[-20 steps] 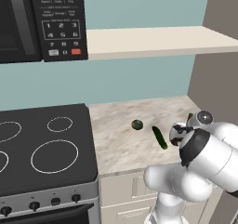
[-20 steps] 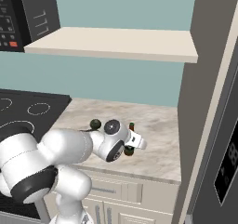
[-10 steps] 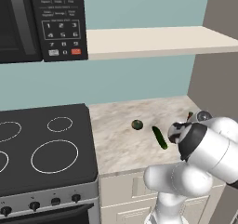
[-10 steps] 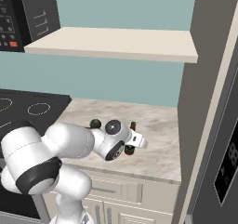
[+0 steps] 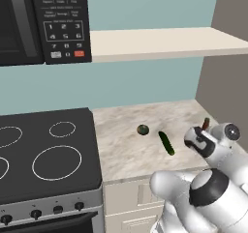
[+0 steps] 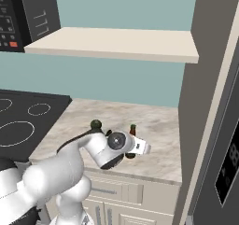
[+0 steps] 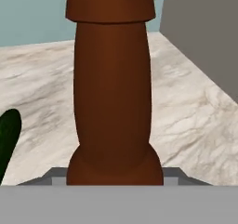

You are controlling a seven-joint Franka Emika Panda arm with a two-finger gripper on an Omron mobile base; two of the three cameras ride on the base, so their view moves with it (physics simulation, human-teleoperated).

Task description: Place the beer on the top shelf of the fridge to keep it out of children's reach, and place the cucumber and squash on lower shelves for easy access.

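We judge 0 of 3 items shelved: our two-finger gripper (image 6: pixel 132 148) is closed around the small brown glass beer bottle (image 7: pixel 111 93) on the marble counter (image 5: pixel 121 150), with the long green cucumber (image 5: pixel 166 143) and round olive squash (image 5: pixel 142 129) beside it.

Beside the black stovetop (image 5: pixel 43 154): one brown glass beer bottle (image 7: pixel 113 93), one long dark-green cucumber (image 5: pixel 166 143), one round olive squash (image 5: pixel 142 129).
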